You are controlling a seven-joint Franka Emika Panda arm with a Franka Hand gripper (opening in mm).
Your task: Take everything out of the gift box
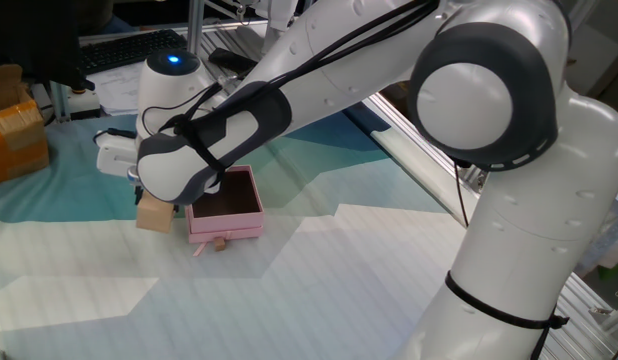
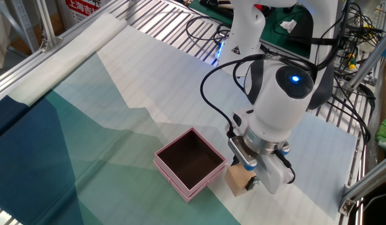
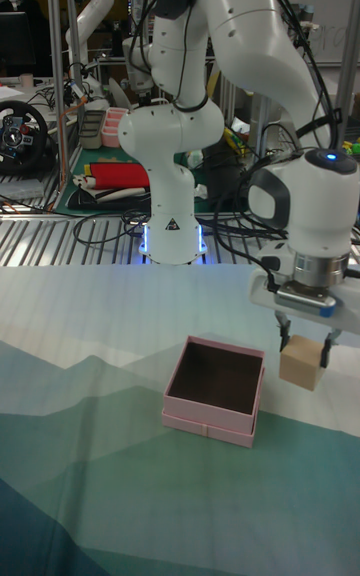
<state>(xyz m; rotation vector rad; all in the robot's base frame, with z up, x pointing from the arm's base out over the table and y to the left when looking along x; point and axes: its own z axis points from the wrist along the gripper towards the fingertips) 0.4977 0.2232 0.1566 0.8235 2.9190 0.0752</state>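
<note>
The pale-pink gift box (image 1: 229,224) (image 2: 180,182) (image 3: 205,422) stands open on the teal-and-white cloth, and its dark brown inside shows nothing in it. A light-tan cube (image 1: 154,213) (image 2: 237,179) (image 3: 301,367) hangs just outside the box's wall, clearly above the cloth. My gripper (image 3: 303,349) (image 2: 246,173) comes straight down on the cube with a finger on each side, shut on it. A tiny tan-brown piece (image 1: 221,242) lies on the cloth against the box's front wall, next to the pink ribbon tab (image 1: 199,249).
An orange-brown taped carton (image 1: 13,137) stands at the cloth's far left edge. Metal frame rails (image 2: 49,44) border the table. Black cables (image 2: 212,28) trail around the arm's base (image 3: 170,226). My own arm (image 1: 319,70) arches over the box.
</note>
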